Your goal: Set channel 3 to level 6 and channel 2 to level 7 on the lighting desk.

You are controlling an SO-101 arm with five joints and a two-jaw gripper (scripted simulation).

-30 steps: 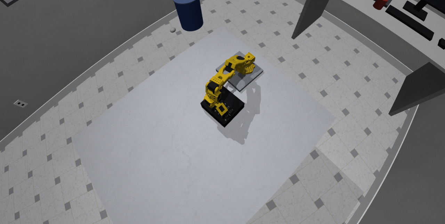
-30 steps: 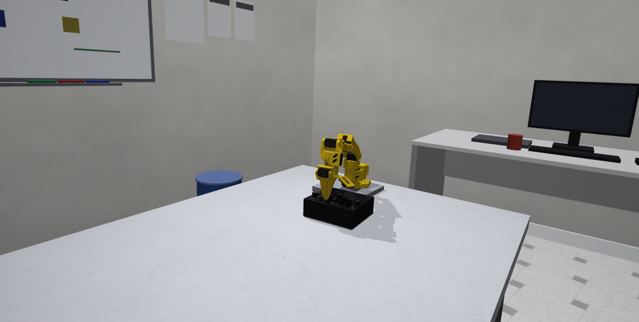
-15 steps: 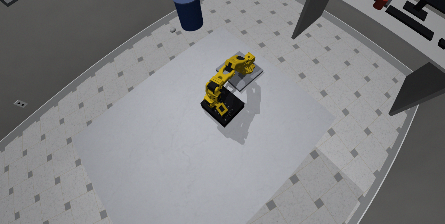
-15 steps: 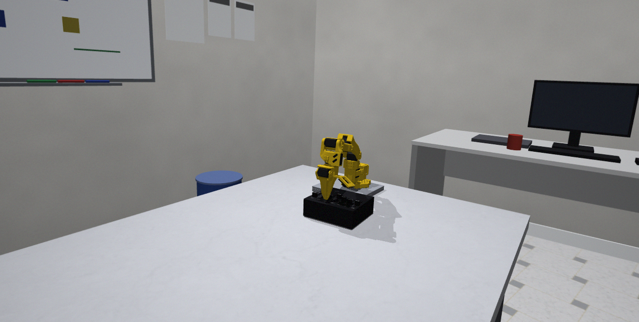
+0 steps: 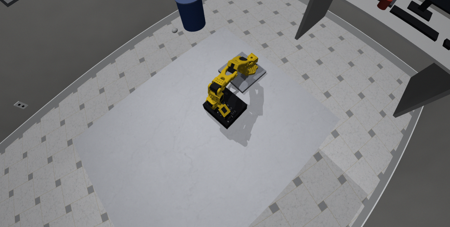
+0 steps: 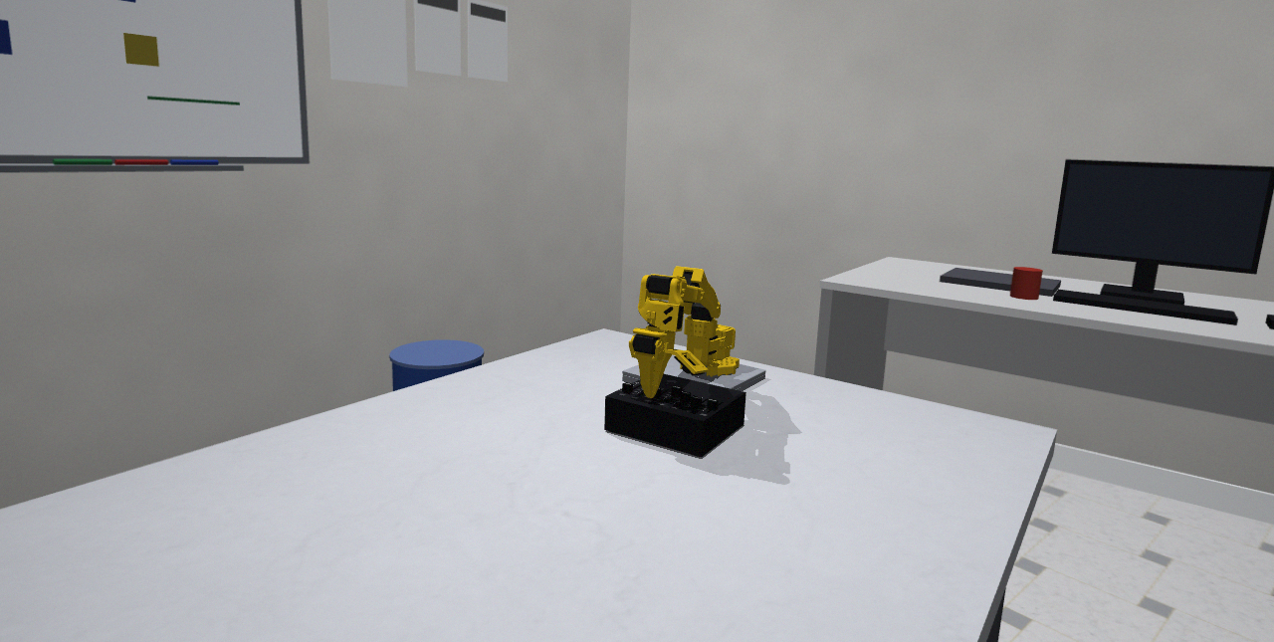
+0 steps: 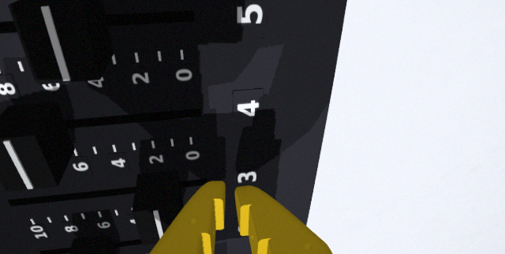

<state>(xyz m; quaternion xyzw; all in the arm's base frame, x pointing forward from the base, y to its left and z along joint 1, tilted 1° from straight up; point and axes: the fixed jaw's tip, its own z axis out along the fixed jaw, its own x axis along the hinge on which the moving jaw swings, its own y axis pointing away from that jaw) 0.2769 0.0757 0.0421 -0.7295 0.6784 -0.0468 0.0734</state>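
Observation:
The lighting desk (image 5: 236, 101) (image 6: 654, 426) (image 7: 312, 41) is a black box with fader slots, white scales and channel numbers. My gripper (image 6: 652, 394) (image 7: 230, 191) is shut and empty, its tips low over the low end of the slots near the 3. The channel 3 fader cap (image 7: 146, 226) sits just left of the fingers, in the low part of its scale; the cap and a finger hide the marks below 4. A black shape at the bottom edge of the wrist view may be the channel 2 cap (image 7: 92, 244); its level is cut off. Contact is unclear.
The channel 4 fader cap (image 7: 20, 163) is at the left edge, and the channel 5 fader cap (image 7: 55, 45) is above it, near 6. The arm stands on a grey plate (image 5: 243, 86) behind the desk. A blue bin (image 5: 192, 14) stands beyond the table.

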